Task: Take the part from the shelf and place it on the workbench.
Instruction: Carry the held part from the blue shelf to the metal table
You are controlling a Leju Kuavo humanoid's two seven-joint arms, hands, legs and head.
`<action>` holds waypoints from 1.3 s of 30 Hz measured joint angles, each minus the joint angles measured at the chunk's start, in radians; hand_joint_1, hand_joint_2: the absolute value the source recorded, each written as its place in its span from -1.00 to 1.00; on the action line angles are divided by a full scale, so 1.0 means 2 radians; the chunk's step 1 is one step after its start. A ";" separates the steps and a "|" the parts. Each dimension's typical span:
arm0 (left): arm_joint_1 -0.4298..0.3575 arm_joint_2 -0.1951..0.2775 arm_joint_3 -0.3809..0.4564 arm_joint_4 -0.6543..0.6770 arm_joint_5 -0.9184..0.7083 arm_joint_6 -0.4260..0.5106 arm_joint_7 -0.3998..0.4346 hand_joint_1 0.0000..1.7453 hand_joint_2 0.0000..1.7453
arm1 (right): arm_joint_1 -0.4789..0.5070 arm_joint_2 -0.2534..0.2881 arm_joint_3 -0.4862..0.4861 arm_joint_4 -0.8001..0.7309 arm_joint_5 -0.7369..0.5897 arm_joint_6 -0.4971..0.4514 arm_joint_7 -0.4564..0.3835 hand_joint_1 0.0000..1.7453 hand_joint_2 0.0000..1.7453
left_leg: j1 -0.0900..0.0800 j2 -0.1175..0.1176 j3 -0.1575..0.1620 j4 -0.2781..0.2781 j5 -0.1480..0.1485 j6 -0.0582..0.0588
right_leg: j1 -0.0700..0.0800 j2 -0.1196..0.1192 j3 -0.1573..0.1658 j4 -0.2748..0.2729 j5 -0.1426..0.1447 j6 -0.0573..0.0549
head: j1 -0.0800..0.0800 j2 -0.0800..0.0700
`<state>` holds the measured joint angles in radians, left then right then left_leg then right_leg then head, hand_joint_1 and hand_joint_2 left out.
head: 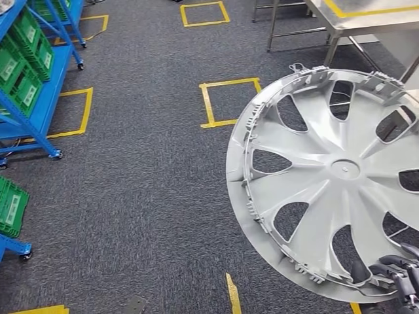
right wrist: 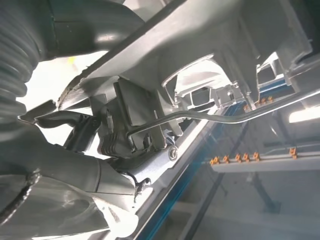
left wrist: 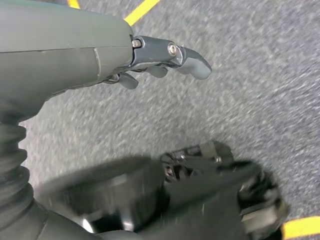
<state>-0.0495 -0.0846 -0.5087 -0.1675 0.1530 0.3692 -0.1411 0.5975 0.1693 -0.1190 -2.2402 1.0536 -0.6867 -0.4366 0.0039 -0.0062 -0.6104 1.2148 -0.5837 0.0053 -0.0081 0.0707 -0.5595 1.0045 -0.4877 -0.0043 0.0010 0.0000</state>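
Observation:
The part is a large silver wheel cover (head: 336, 170) with spoke cut-outs, seen from its inner side at the right of the head view, held up above the carpet. My right hand (head: 400, 275) grips its lower rim at the bottom right corner, dark fingers curled over the edge. In the right wrist view the wheel cover (right wrist: 196, 55) and its wire ring lie close against my right hand (right wrist: 86, 145). My left hand (left wrist: 166, 60) hangs over the carpet, fingers stretched out and holding nothing. The metal workbench (head: 365, 16) stands at the top right.
Blue shelf racks (head: 39, 98) with green bins (head: 22, 65) line the left side. Yellow tape squares (head: 230, 101) mark the grey carpet between the racks and the bench. Another green bin (head: 10, 206) sits low at the left edge.

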 joint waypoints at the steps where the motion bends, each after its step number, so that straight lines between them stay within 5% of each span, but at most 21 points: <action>1: 0.000 0.001 0.000 0.000 0.001 0.000 -0.001 -1.00 1.00 | 0.000 -0.002 0.001 0.000 0.000 0.000 0.000 1.00 1.00 | 0.000 -0.011 0.013 -0.034 0.020 0.003 | 0.000 0.007 0.000 0.000 0.000 0.000 | 0.000 0.000; 4: -0.001 0.004 0.002 0.000 0.008 -0.002 -0.015 -1.00 1.00 | -0.007 -0.009 0.005 0.002 0.001 0.000 0.001 1.00 1.00 | 0.000 -0.040 0.035 -0.096 0.042 0.007 | -0.001 0.025 -0.005 0.002 0.002 0.006 | 0.000 0.000; 6: -0.001 0.004 0.005 0.000 0.014 0.000 -0.033 -1.00 1.00 | -0.015 -0.014 0.007 0.003 0.001 0.000 0.003 1.00 1.00 | 0.000 -0.032 0.037 -0.103 0.042 0.009 | -0.004 0.035 -0.011 0.001 0.005 0.012 | 0.000 0.000; 9: -0.004 0.003 0.014 0.000 0.026 0.012 -0.052 -1.00 1.00 | -0.027 -0.019 0.010 0.006 0.006 0.000 0.010 1.00 1.00 | 0.002 -0.012 0.039 -0.113 0.047 0.015 | -0.002 0.005 -0.031 0.033 -0.016 0.019 | 0.003 0.000; 11: -0.006 0.000 0.020 0.000 0.032 0.022 -0.049 -1.00 1.00 | -0.040 -0.024 0.016 0.013 0.016 0.000 0.019 1.00 1.00 | 0.000 0.004 0.039 -0.113 0.048 0.016 | -0.001 -0.022 -0.061 0.096 -0.047 0.022 | 0.005 0.000; 13: -0.012 -0.005 0.024 0.000 0.033 0.029 -0.035 -1.00 1.00 | -0.052 -0.031 0.023 0.022 0.029 0.000 0.034 1.00 1.00 | -0.001 0.020 0.039 -0.113 0.047 0.016 | -0.003 -0.032 -0.082 0.140 -0.059 0.025 | 0.004 0.000; 14: -0.018 -0.007 0.025 0.000 0.032 0.030 -0.028 -1.00 1.00 | -0.057 -0.034 0.027 0.027 0.035 0.000 0.042 1.00 1.00 | -0.001 0.026 0.039 -0.113 0.047 0.016 | -0.004 -0.034 -0.078 0.136 -0.051 0.027 | 0.005 0.000; 16: -0.030 -0.013 0.026 -0.001 0.026 0.029 -0.019 -1.00 1.00 | -0.068 -0.043 0.031 0.035 0.041 0.000 0.055 1.00 1.00 | -0.001 0.038 0.040 -0.112 0.046 0.014 | -0.006 -0.048 -0.044 0.074 -0.019 0.029 | 0.005 0.000; 19: -0.040 -0.018 0.026 -0.002 0.022 0.026 -0.017 -1.00 1.00 | -0.077 -0.053 0.035 0.041 0.041 0.000 0.063 1.00 1.00 | -0.005 0.051 0.042 -0.109 0.042 0.007 | -0.002 -0.073 -0.002 0.001 0.000 0.023 | 0.005 0.000; 21: -0.041 -0.019 0.026 -0.002 0.021 0.026 -0.017 -1.00 1.00 | -0.079 -0.058 0.036 0.044 0.041 0.000 0.064 1.00 1.00 | -0.006 0.060 0.043 -0.107 0.041 0.003 | -0.001 -0.063 -0.004 0.000 0.001 0.016 | 0.005 0.000; 23: -0.043 -0.020 0.026 -0.003 0.020 0.026 -0.018 -1.00 1.00 | -0.079 -0.061 0.036 0.046 0.041 0.000 0.065 1.00 1.00 | -0.003 0.047 0.040 -0.098 0.032 -0.002 | -0.002 -0.052 -0.006 0.000 0.003 0.010 | 0.004 0.000; 25: -0.044 -0.020 0.026 -0.003 0.017 0.025 -0.018 -1.00 1.00 | -0.080 -0.063 0.037 0.047 0.042 0.000 0.067 1.00 1.00 | 0.000 0.019 0.021 -0.054 0.005 -0.006 | -0.003 -0.042 -0.006 -0.001 0.005 0.004 | 0.002 0.000; 27: -0.043 -0.021 0.026 -0.003 0.015 0.025 -0.017 -1.00 1.00 | -0.080 -0.063 0.037 0.048 0.045 0.000 0.073 1.00 1.00 | 0.000 0.008 -0.011 0.015 -0.024 -0.006 | -0.001 -0.029 -0.007 -0.001 0.005 0.001 | 0.002 0.000; 29: -0.041 -0.021 0.026 -0.003 0.013 0.025 -0.011 -1.00 1.00 | -0.076 -0.063 0.038 0.050 0.049 0.000 0.082 1.00 1.00 | 0.000 0.006 -0.025 0.039 -0.020 -0.003 | 0.001 -0.014 -0.007 0.000 0.006 0.000 | 0.002 0.000; 32: -0.036 -0.020 0.026 -0.003 0.012 0.025 -0.006 -1.00 1.00 | -0.067 -0.063 0.040 0.055 0.051 0.000 0.091 1.00 1.00 | -0.002 -0.018 0.009 -0.045 0.033 0.009 | 0.003 0.007 -0.006 0.000 0.007 0.001 | 0.002 0.000; 35: -0.029 -0.017 0.026 -0.003 0.014 0.025 -0.012 -1.00 1.00 | -0.061 -0.063 0.042 0.060 0.048 0.000 0.081 1.00 1.00 | -0.003 -0.041 0.032 -0.098 0.047 0.016 | 0.001 0.026 -0.012 0.001 0.010 0.006 | 0.002 0.000; 37: -0.032 -0.018 0.026 -0.004 0.016 0.026 -0.021 -1.00 1.00 | -0.059 -0.059 0.042 0.061 0.041 0.000 0.059 1.00 1.00 | -0.003 -0.029 0.033 -0.106 0.049 0.015 | -0.001 0.034 -0.019 0.000 0.012 0.011 | 0.002 0.000; 39: -0.040 -0.019 0.027 -0.005 0.016 0.026 -0.024 -1.00 1.00 | -0.060 -0.057 0.042 0.060 0.037 0.000 0.044 1.00 1.00 | 0.000 -0.016 0.035 -0.116 0.055 0.018 | 0.001 0.014 -0.031 0.017 0.000 0.017 | 0.005 0.000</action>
<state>-0.1304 -0.1226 -0.4542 -0.1765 0.1840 0.4203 -0.1882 0.4773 0.0560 -0.0357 -2.1194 1.1276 -0.6873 -0.3485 0.0039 -0.0380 -0.5404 0.9827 -0.4739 0.0404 -0.0061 0.0981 -0.6210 1.0383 -0.4885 0.0287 0.0102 0.0000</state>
